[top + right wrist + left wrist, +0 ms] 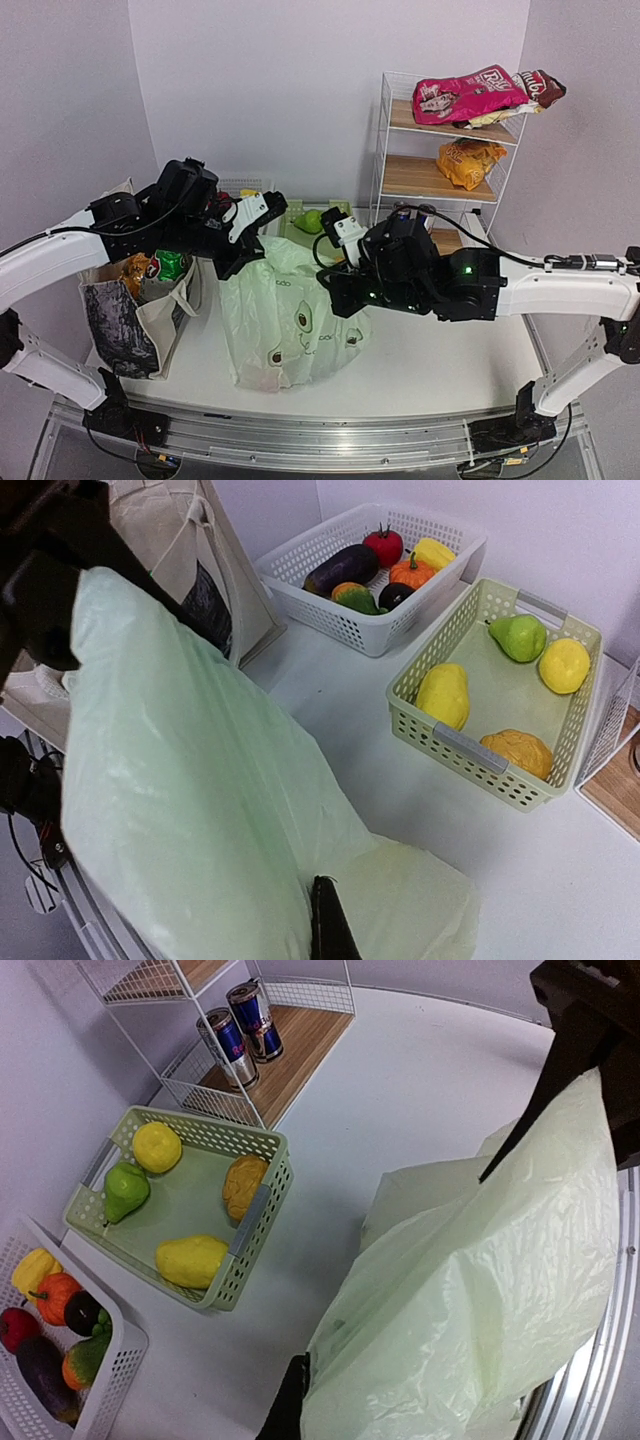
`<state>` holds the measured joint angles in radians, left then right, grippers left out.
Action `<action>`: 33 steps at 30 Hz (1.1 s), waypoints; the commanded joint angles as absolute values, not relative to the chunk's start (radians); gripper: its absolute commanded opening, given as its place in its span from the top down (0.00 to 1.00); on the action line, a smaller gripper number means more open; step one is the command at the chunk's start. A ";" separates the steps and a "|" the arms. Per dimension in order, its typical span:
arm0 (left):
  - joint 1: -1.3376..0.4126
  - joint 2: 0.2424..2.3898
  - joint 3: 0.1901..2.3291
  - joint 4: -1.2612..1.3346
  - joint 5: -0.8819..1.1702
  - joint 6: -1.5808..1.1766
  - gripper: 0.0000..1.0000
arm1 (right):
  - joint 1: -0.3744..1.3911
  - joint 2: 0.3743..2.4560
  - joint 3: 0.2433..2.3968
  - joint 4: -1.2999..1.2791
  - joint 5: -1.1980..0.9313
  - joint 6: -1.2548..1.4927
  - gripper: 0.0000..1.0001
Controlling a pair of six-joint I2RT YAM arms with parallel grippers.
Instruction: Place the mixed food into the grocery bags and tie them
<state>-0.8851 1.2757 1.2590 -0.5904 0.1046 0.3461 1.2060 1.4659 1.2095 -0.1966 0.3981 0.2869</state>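
The pale-green plastic bag printed with avocados stands at the table's middle, its top pulled up between both arms. My left gripper is shut on the bag's left upper edge. In the left wrist view one dark finger shows against the film. My right gripper is shut on the bag's right upper edge, where a dark finger pinches the film. The beige canvas tote stands to the left, with green and orange snack packets inside. The plastic bag's contents are hidden.
A green slotted basket of toy fruit and a white basket of toy vegetables sit behind the bags. The wire shelf at back right carries a pink packet, an orange packet and two cans.
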 commanded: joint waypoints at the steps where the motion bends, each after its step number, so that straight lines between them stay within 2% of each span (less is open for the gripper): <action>1: -0.819 1.226 1.265 -0.521 -0.039 0.409 1.00 | 1.256 1.428 1.187 -0.256 0.331 0.221 1.00; 5: -0.821 1.145 1.132 -0.357 -0.053 0.550 1.00 | 1.277 1.471 1.196 -0.141 0.041 0.170 1.00; 8: -0.821 1.082 1.019 -0.166 -0.082 0.690 1.00 | 1.279 1.499 1.209 -0.140 -0.059 0.204 1.00; 11: -0.820 1.060 0.987 -0.153 -0.035 0.750 1.00 | 1.281 1.473 1.151 -0.123 0.013 0.253 1.00; 15: -0.819 1.044 1.014 -0.337 0.234 0.746 1.00 | 1.269 1.405 1.047 -0.105 0.174 0.326 0.99; 16: -0.819 1.043 1.017 -0.367 0.287 0.749 1.00 | 1.267 1.396 1.032 -0.108 0.198 0.329 0.92; 19: -0.819 1.082 1.059 -0.485 0.397 0.774 1.00 | 1.267 1.394 1.065 -0.172 0.201 0.275 0.54; 20: -0.820 1.100 1.078 -0.524 0.430 0.789 1.00 | 1.267 1.394 1.090 -0.199 0.200 0.248 0.45; 25: -0.819 1.156 1.137 -0.621 0.518 0.836 0.95 | 1.267 1.400 1.191 -0.246 0.212 0.103 0.22; 30: -0.819 1.157 1.149 -0.627 0.513 0.825 0.88 | 1.267 1.479 1.295 -0.282 0.176 -0.026 0.17; 33: -0.819 1.162 1.169 -0.637 0.510 0.783 0.76 | 1.267 1.556 1.366 -0.292 0.156 -0.084 0.21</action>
<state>-0.8215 1.1591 1.0962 -0.6047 0.4780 0.8144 1.2622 1.4605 1.2678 -0.2649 0.1837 0.0445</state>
